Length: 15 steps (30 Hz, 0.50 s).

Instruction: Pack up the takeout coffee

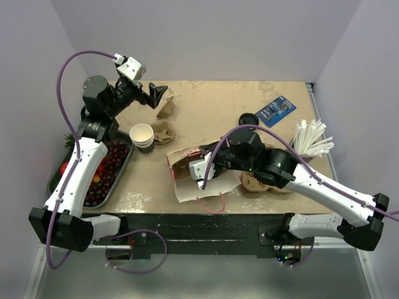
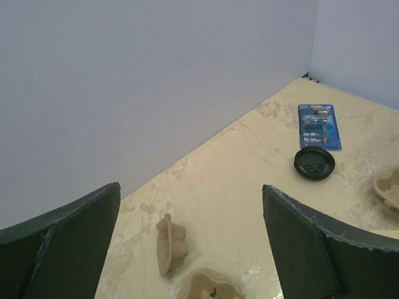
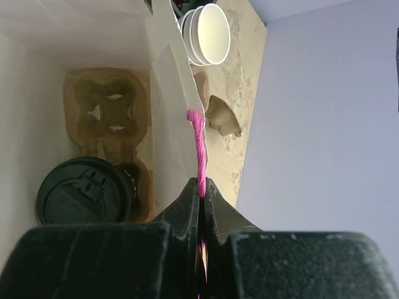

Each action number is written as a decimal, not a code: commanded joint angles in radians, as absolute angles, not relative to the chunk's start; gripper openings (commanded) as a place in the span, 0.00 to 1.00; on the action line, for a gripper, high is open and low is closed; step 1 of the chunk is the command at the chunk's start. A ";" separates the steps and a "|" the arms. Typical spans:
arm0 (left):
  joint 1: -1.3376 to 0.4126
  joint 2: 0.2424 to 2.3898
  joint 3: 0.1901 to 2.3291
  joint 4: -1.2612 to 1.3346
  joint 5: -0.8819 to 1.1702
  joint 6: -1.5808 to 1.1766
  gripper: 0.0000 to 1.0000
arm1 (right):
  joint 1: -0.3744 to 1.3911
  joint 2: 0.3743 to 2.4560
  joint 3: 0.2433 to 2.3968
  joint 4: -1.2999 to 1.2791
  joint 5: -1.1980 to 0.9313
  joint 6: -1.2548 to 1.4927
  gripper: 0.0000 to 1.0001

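Right gripper (image 3: 201,192): jaws together, clamped on the pink twisted-cord handle (image 3: 199,146) of the white paper bag (image 3: 167,118).
Takeout coffee (image 3: 78,199): black-lidded paper cup inside the bag, seated in one pocket of a brown moulded-pulp carrier (image 3: 106,109).
Left gripper (image 1: 156,94): jaws wide apart, holding nothing, well beyond the bag's far-left side.
Stacked white paper cups (image 1: 142,136): left of the bag.

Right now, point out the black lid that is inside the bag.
The takeout coffee lid seated in the cardboard carrier within the white paper bag; the other black lid lies loose on the table beside the blue packet.
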State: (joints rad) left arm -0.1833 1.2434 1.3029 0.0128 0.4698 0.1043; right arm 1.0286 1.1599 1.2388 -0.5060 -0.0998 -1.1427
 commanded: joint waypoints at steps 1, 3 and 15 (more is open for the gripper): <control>-0.176 1.213 1.295 0.081 0.489 0.081 1.00 | 1.035 1.131 1.239 -0.434 -0.107 -1.181 0.00; -0.176 1.213 1.296 0.083 0.489 0.081 1.00 | 1.037 1.131 1.238 -0.433 -0.106 -1.184 0.00; -0.176 1.201 1.307 0.071 0.494 0.092 1.00 | 1.037 1.140 1.235 -0.413 -0.083 -1.120 0.00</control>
